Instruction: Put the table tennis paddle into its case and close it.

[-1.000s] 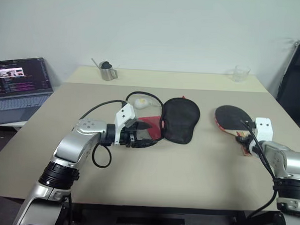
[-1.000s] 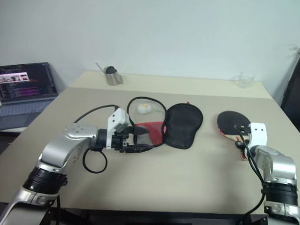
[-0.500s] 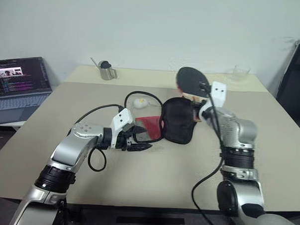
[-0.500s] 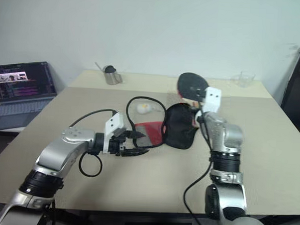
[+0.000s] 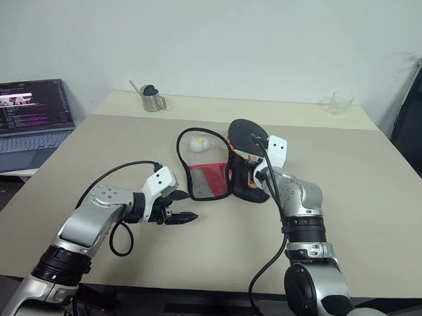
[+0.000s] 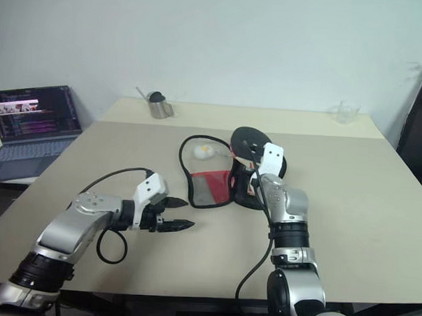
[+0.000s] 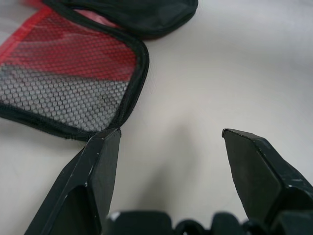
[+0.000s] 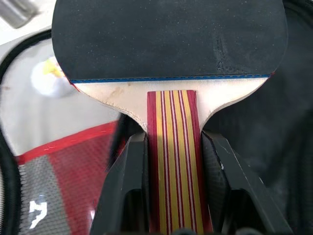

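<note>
The case (image 5: 209, 173) lies unzipped mid-table. Its red and grey mesh half (image 7: 68, 83) is spread flat, with a small white ball charm (image 5: 197, 143) inside the zip loop, and its black half (image 5: 243, 187) lies to the right. My right gripper (image 8: 174, 143) is shut on the striped wooden handle of the table tennis paddle (image 8: 166, 39). It holds the black face (image 5: 243, 131) tilted up over the black half. My left gripper (image 5: 185, 207) hovers open just off the mesh half's near corner, with nothing between its fingers (image 7: 100, 161).
An open laptop (image 5: 27, 118) sits on a side surface at the far left. A metal cup (image 5: 152, 99) and a clear glass (image 5: 337, 102) stand on the far table. A black chair (image 5: 419, 118) is at the right edge.
My right arm has swung the paddle from the table's right side to above the case. My left gripper has drawn back from the mesh half, nearer and lower.
</note>
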{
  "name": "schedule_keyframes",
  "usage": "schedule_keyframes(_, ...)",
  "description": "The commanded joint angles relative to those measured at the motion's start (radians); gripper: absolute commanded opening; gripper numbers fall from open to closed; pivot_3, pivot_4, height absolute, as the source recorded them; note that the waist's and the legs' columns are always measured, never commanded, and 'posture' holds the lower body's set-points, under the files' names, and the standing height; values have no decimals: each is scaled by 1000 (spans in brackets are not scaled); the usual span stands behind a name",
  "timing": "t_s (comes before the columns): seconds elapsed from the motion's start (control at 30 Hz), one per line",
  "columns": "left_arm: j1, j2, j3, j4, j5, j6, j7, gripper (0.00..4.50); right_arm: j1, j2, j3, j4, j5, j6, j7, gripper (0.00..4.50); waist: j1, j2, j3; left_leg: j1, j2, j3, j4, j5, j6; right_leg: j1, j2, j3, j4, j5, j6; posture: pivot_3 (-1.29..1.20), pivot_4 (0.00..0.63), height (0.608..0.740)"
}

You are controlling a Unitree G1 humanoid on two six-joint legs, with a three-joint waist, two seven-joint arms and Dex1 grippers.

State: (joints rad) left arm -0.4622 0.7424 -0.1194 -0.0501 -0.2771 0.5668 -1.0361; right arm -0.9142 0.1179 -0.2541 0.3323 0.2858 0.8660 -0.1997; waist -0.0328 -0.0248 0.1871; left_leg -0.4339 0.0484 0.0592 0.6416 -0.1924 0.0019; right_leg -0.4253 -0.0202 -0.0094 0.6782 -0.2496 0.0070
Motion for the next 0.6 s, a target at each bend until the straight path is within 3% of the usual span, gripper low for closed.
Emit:
schedule_keyframes(0.03,4,2,18,-50,-10,10,11,3619,-7,-6,-10,20,-10,-56,-18,1093,0,0,0,0,0,0,0,0,0,0,0,0,0,0,0,0,150,740)
schedule_keyframes(0.6,1,1,2,-57,0,27,26,3619,-32,-2,-19,171,-24,-118,-81,1093,-1,0,0,0,0,0,-1,0,0,0,0,0,0,-2,2,0,150,740)
